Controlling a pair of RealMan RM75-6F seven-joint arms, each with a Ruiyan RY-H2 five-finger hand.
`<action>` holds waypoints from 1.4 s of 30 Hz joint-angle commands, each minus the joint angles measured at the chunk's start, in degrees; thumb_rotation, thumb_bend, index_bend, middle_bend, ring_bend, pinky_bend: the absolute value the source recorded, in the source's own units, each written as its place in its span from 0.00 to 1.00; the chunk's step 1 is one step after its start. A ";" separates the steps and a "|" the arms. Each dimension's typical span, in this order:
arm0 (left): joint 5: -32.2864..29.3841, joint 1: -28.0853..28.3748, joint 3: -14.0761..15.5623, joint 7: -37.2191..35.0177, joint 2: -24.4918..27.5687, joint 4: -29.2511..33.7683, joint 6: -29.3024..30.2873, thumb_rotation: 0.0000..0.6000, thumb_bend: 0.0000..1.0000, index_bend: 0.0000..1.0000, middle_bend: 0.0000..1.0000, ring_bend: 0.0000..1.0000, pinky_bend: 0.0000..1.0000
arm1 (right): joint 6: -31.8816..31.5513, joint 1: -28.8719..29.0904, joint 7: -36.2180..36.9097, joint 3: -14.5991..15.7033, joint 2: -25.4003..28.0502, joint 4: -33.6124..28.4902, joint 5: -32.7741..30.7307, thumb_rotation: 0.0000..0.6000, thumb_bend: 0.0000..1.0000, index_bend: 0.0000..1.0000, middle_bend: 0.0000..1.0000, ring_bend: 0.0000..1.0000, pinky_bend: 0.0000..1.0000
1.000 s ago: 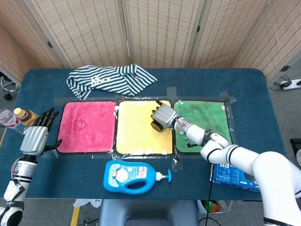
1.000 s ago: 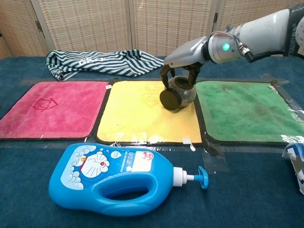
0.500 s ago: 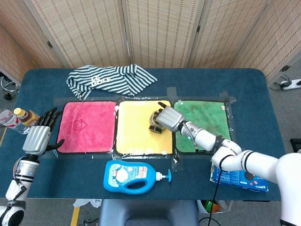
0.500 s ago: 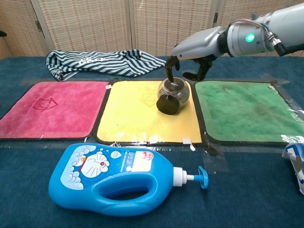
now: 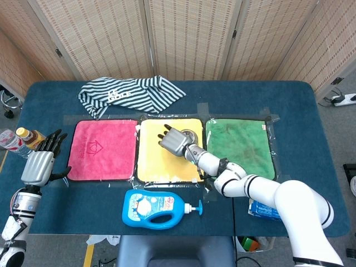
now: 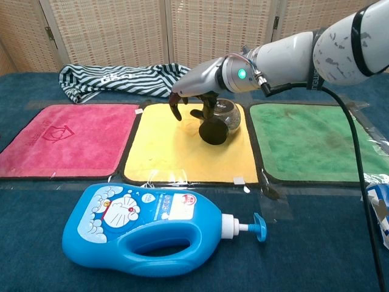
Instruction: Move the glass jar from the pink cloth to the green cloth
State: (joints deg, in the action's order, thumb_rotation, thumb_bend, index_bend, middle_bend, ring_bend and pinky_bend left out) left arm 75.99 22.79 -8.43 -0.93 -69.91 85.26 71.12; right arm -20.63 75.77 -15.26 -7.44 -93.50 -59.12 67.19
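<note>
Only "GOLF" reads on the striped shirt (image 5: 130, 94); right hand (image 6: 193, 102) spread, holding nothing; left hand (image 5: 40, 164) likewise.

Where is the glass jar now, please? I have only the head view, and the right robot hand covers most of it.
Observer: In the chest view the glass jar lies on its side on the yellow cloth, dark lid toward the camera.
Operator: Thank you. Is the right robot hand gripping it?
Observer: No. From the chest, the right robot hand sits above and left of the jar, its fingers hanging down beside it, not around it.
Operator: Does the jar reach the green cloth?
Observer: No. The chest view shows it wholly on the yellow cloth, just short of the green cloth.
</note>
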 commanded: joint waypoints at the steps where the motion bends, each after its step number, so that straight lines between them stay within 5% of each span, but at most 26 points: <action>1: -0.02 -0.13 0.05 -0.41 -0.08 -0.30 -0.09 1.00 0.30 0.00 0.00 0.00 0.16 | 0.75 0.14 -0.73 1.08 -0.12 0.72 -0.89 1.00 0.69 0.31 0.19 0.22 0.00; 17: 0.67 -0.12 -0.24 -1.21 -0.33 -0.59 0.07 1.00 0.30 0.00 0.00 0.00 0.16 | -0.59 -3.72 -0.08 5.44 6.45 -4.44 -0.99 1.00 0.69 0.34 0.25 0.26 0.00; 42: 1.07 0.55 -0.57 0.28 -0.59 0.78 -0.28 1.00 0.31 0.00 0.00 0.00 0.16 | -7.35 -11.79 3.11 9.62 18.85 -17.48 7.25 1.00 0.69 0.34 0.26 0.25 0.00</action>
State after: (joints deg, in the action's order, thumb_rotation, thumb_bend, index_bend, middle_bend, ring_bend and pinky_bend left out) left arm 77.05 23.32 -8.99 -0.68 -70.48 86.02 70.86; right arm -27.64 64.36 -12.42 1.97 -75.07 -76.22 74.04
